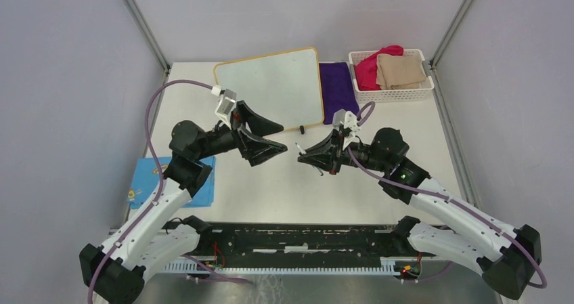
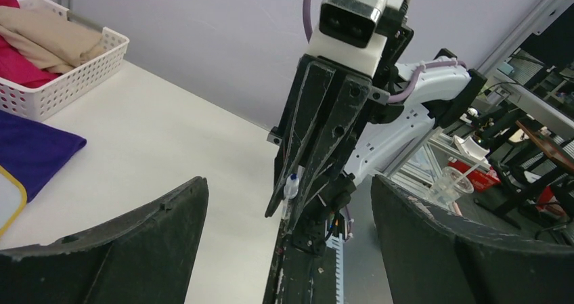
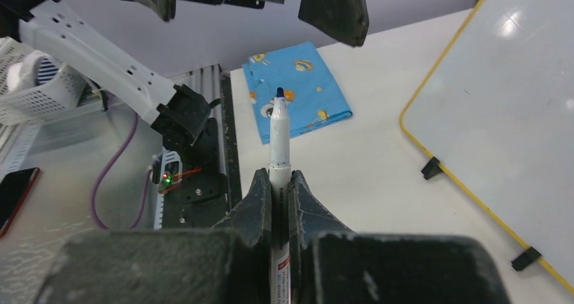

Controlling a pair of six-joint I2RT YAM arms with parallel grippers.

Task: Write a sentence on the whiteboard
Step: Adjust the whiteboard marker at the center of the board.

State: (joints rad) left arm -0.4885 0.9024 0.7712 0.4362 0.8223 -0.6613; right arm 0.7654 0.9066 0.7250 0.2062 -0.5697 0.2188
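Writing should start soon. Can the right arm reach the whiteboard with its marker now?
Probably yes. The right pincer is shut on the white blue-tipped marker, and the blank tan-framed white whiteboard lies just beyond with nothing between. The open left pincer crowds its near-left corner.

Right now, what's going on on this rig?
The right hand is shut on a marker. Its nib looks bare and points toward the left hand, which is open just across from it and not touching it. The whiteboard lies flat beyond both hands and looks blank, so no writing has been done yet.
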